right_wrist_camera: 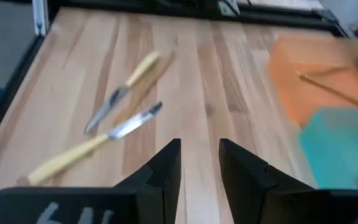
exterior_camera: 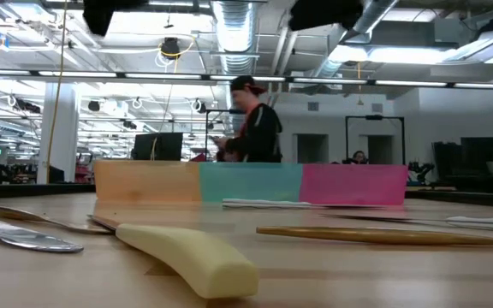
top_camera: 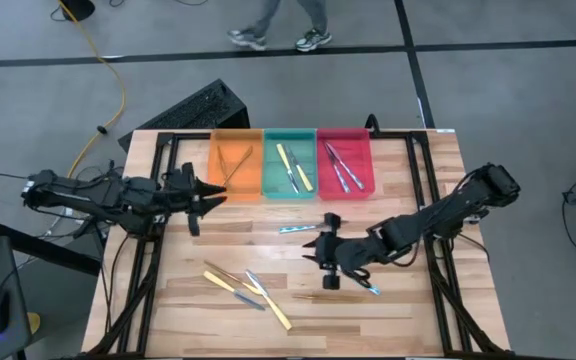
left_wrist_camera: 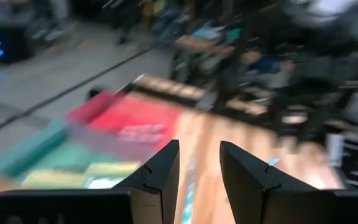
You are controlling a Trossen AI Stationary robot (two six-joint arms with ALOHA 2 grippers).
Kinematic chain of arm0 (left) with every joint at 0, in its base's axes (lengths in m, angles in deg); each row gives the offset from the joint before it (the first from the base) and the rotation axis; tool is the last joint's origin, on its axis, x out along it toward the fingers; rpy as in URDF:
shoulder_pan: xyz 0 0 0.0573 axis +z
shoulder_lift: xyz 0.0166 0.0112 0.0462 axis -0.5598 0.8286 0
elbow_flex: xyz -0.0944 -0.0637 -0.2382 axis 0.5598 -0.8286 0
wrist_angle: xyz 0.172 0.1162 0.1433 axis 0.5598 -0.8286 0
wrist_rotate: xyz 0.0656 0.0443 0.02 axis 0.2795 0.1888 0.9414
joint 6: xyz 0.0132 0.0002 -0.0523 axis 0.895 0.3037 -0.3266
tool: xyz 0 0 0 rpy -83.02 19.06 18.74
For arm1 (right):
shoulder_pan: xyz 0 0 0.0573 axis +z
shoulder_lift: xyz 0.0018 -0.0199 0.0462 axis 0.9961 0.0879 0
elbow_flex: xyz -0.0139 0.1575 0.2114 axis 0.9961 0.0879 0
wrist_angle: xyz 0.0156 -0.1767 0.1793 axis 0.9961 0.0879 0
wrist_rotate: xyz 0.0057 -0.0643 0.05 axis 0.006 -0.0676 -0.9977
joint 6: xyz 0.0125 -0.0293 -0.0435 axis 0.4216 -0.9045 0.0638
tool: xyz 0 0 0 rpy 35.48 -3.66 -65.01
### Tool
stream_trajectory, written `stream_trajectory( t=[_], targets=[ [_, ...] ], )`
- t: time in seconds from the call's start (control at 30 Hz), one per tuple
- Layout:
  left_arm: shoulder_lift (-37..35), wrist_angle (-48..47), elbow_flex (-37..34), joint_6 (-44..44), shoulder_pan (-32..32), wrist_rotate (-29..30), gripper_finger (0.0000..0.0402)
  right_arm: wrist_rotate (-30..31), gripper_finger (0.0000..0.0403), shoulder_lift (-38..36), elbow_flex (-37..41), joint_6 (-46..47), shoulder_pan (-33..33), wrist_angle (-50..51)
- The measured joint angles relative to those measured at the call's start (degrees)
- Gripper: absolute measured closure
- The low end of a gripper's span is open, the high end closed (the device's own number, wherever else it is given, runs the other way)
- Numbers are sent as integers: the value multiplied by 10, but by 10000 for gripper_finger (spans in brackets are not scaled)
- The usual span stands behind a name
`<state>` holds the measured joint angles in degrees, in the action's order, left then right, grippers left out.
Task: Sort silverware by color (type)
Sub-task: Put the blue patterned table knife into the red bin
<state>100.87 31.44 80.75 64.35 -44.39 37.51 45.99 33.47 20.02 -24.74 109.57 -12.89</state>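
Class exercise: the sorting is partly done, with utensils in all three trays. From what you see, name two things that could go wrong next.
1. The loose pile near the table's front has yellow-handled and bronze-gold pieces lying crossed, so one pick may drag a neighbour along.
2. A blue-handled utensil lies close beside the right end effector, whose fingers are empty; a careless move could knock it away.

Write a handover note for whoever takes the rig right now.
Left gripper: open, empty, beside the orange tray.
Right gripper: open, empty, mid-table.
Done: bronze-gold pieces in the orange tray, yellow-handled in the green tray, blue-handled in the red tray.
Left: a blue-handled utensil mid-table, a mixed pile at front left, a bronze-gold utensil and another blue-handled piece by the right gripper.
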Motion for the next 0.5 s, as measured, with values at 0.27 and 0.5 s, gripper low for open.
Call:
stream_trajectory(
  t=[0.27, 0.5],
  targets=[
    [-50, 84, 0, 124, -48, -13, 301, 85, 271, -123, 0, 48, 23, 179],
    [-158, 26, 0, 140, -56, 77, 301, 142, 271, -220, 0, 79, 47, 274]
  ],
)
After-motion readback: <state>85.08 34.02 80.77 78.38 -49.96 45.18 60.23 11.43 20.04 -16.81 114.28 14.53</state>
